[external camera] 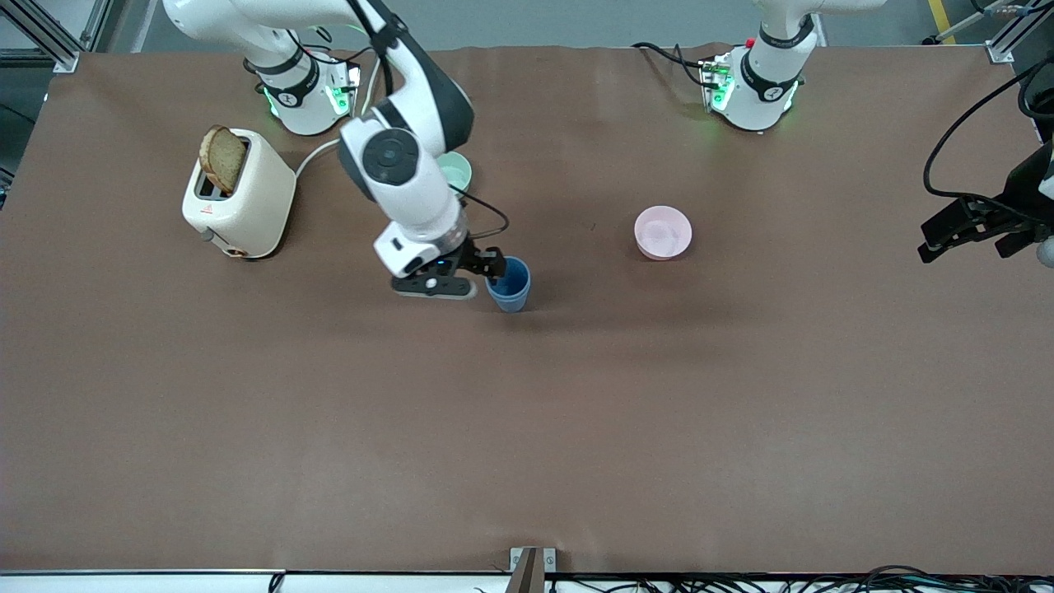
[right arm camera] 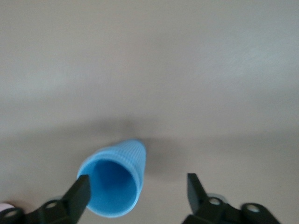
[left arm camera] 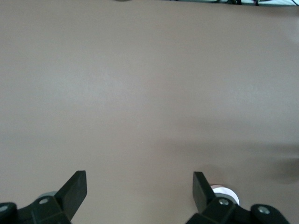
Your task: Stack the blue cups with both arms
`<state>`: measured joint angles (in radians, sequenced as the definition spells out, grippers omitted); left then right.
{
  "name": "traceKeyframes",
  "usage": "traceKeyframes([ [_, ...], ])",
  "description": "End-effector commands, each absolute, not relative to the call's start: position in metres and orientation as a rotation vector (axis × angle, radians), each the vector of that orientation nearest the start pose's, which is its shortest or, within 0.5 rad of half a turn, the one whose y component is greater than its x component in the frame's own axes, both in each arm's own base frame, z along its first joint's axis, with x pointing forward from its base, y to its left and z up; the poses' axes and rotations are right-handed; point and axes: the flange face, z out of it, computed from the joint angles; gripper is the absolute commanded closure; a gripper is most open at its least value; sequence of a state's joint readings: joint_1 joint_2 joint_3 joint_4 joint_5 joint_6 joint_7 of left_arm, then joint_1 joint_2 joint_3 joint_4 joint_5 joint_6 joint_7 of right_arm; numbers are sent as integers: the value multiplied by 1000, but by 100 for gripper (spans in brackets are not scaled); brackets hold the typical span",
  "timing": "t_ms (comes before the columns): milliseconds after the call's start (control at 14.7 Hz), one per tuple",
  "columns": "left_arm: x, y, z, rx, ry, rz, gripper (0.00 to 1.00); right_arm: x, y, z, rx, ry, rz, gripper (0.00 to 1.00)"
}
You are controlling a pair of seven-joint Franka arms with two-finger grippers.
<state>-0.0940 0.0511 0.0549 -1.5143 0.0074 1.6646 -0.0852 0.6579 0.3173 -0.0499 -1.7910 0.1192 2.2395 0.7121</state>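
Near the middle of the brown worktop [external camera: 527, 428], toward the right arm's end, a blue cup [external camera: 510, 284] stands upright with its long axis vertical and its open mouth pointing up; its ribbed wall tapers toward the base; only one blue outline shows, so I cannot tell whether a second cup sits nested inside it. Reaching down from its base at the top of the front view, the right arm [external camera: 412, 156] moves the right gripper [external camera: 486, 268] away, well above the cup; in the right wrist view the jaws stand wide apart, one finger [right arm camera: 77, 196] seen in front of the edge of the cup's mouth and the other well clear, so the cup is not clamped. Over the worktop's edge at the left arm's end, the left gripper [external camera: 967, 239] waits, tilted, with its jaws wide and nothing between them; the left wrist view shows mostly bare brown surface past its fingers [left arm camera: 74, 189]. A pink bowl [external camera: 663, 232] sits between the cup and the left arm's end, slightly farther from the front camera than the cup; a pale green bowl [external camera: 455, 171] shows partly past the right arm's wrist; a cream toaster [external camera: 239, 198] with a slice of brown bread [external camera: 222, 158] sticking up from its slot stands near the right arm's base.
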Motion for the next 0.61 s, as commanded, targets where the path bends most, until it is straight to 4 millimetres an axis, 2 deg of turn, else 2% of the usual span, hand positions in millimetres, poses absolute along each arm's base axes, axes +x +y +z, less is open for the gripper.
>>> traceKeyframes([
  [0, 573, -25, 639, -3135, -65, -135, 0, 553, 285, 455, -2986, 371, -145, 0],
  [136, 573, -26, 638, -3135, -62, -133, 0, 566, 227, 481, -3005, 420, -176, 0],
  [340, 572, -27, 638, -3136, -55, -121, 0, 577, 125, 514, -3050, 398, -180, 0],
  [545, 568, -30, 640, -3134, -58, -102, 0, 568, 40, 546, -3081, 327, -156, 0],
])
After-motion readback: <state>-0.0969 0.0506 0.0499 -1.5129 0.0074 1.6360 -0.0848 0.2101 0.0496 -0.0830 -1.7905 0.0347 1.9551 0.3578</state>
